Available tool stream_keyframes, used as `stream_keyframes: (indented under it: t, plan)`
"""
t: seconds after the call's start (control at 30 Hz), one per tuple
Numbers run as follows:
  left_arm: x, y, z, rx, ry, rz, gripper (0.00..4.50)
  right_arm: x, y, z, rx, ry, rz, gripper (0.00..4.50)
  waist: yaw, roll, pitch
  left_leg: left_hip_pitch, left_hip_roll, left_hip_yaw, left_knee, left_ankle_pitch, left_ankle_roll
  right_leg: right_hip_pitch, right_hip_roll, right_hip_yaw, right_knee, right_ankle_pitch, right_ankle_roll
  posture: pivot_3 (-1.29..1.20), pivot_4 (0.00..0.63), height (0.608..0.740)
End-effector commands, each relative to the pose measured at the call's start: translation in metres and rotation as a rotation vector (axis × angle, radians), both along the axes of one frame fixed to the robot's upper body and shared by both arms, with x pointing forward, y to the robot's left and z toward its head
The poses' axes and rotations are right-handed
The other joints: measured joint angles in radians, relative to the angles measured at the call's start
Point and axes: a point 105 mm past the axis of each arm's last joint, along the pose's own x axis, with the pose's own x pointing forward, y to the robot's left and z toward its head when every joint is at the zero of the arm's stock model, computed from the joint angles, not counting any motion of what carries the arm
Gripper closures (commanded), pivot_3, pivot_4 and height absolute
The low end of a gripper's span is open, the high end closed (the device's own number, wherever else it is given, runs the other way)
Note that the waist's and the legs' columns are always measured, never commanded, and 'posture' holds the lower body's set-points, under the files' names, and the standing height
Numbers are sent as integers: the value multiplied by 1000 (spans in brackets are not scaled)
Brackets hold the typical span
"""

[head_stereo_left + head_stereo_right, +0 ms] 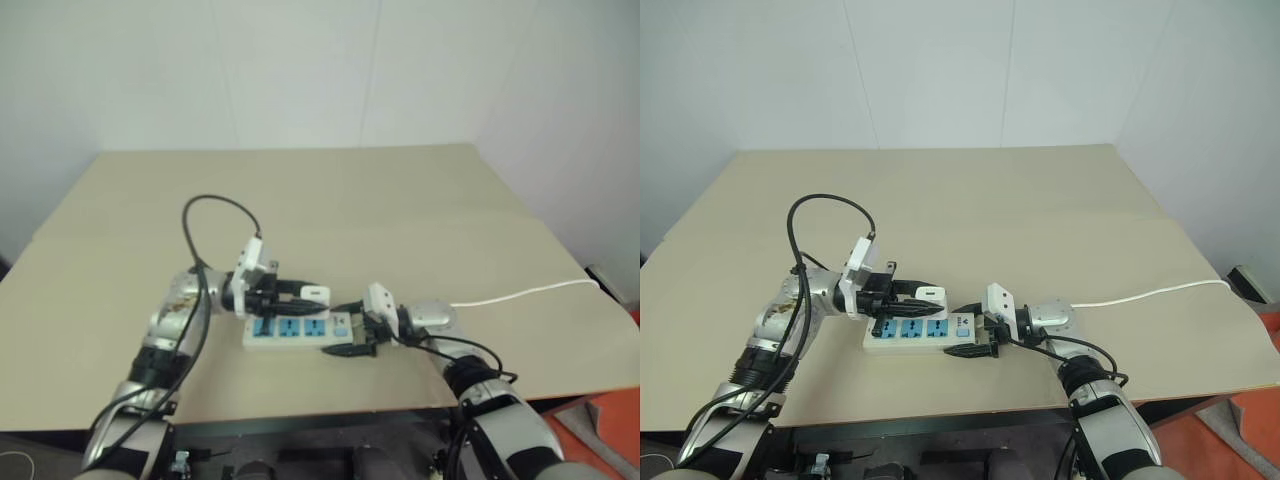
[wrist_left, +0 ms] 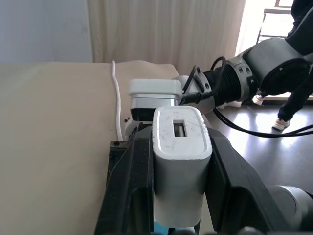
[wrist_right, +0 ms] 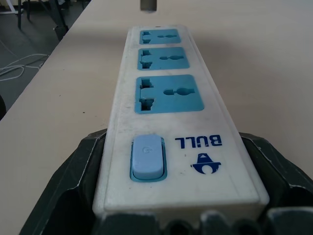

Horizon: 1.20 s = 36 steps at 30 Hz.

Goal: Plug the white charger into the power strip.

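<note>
The power strip (image 1: 290,330) lies on the tan table (image 1: 330,210), a long white bar with three blue socket faces (image 3: 168,93) and a pale blue switch (image 3: 146,156). My right gripper (image 1: 348,328) is shut on its switch end, one black finger (image 3: 73,191) pressed against each long side. The white charger (image 2: 181,161) is a small boxy block clamped between the black fingers (image 2: 129,191) of my left gripper (image 1: 310,296). It hangs above the strip, over the sockets, and does not touch them. A grey tip (image 3: 148,5) hangs over the strip's far end.
The strip's thin white cord (image 1: 520,293) runs off toward the table's right edge. A black cable (image 1: 215,215) loops above my left arm. The table's front edge lies close in front of the strip. In the left wrist view a person's legs (image 2: 296,73) stand on the floor beyond the table.
</note>
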Motion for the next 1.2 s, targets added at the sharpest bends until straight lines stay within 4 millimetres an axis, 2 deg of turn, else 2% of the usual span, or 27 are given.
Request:
stream_keyframes:
  t: [0.03,0.43,1.2]
  plan:
    - [-1,-2,-4,33,-30,-10,3489,0,-1,-5,-36,4,-6,1080,0,0,0,0,0,0,0,0,0,0,0,0,0,0,0,0,150,740]
    - [1,-2,-22,87,-30,4,3489,2,-3,-4,-36,3,-17,1080,1,0,0,0,0,0,0,0,0,0,0,0,0,0,1,0,150,740]
    - [7,-5,-37,104,-26,14,3489,2,-5,-4,-44,2,-21,1080,2,0,0,0,0,0,0,0,0,0,0,0,-1,-1,1,0,150,740]
